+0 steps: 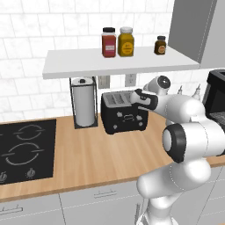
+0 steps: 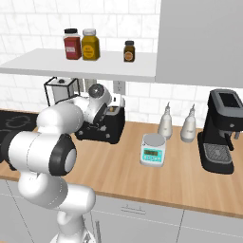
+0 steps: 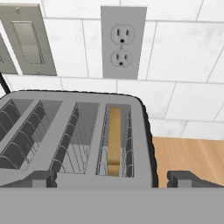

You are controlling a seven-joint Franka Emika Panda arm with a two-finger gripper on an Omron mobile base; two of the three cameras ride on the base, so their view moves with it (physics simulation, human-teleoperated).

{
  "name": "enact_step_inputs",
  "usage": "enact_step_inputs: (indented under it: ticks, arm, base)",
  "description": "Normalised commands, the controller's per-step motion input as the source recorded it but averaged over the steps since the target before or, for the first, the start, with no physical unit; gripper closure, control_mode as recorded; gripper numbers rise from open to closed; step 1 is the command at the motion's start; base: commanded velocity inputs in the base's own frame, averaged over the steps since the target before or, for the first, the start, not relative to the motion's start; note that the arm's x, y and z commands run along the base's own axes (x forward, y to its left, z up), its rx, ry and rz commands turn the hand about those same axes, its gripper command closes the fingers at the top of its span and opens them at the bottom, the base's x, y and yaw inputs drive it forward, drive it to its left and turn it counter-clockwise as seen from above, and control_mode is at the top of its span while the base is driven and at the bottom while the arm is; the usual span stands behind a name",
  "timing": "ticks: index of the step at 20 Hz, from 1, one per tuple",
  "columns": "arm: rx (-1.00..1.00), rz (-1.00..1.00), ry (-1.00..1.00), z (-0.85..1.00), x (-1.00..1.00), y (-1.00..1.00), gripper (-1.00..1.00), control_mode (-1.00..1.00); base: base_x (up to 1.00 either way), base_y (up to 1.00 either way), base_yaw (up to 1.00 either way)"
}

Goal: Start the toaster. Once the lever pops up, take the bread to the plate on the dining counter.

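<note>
The black toaster [image 1: 124, 115] stands on the wooden wall counter under the shelf, and in the right base view the toaster [image 2: 103, 129] is partly hidden behind my arm. My gripper [image 1: 133, 96] hovers just over its right top edge. In the hand view the gripper [image 3: 114, 178] is open, its fingertips [image 3: 42, 178] wide apart above the near rim of the toaster [image 3: 144, 144]. The bread [image 3: 114, 139] stands upright, sunk in the right-hand slot; the other slots hold nothing. The plate and the dining counter are out of view.
A paper towel holder [image 1: 84, 102] stands left of the toaster, with a cooktop [image 1: 26, 149] further left. Jars [image 1: 117, 42] sit on the shelf above. To the right are a kitchen scale [image 2: 153, 149], two bottles [image 2: 166, 121] and a coffee machine [image 2: 222, 130]. A wall outlet [image 3: 122, 41] is behind.
</note>
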Motion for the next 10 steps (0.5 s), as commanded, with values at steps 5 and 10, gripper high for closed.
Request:
enact_step_inputs:
  ticks: [5, 10]
  arm:
    - [0.0, 0.0, 0.0, 0.0, 0.0, 0.0, -1.0, -1.0]
    - [0.0, 0.0, 0.0, 0.0, 0.0, 0.0, -1.0, -1.0]
  base:
    - [0.0, 0.0, 0.0]
    - [0.0, 0.0, 0.0]
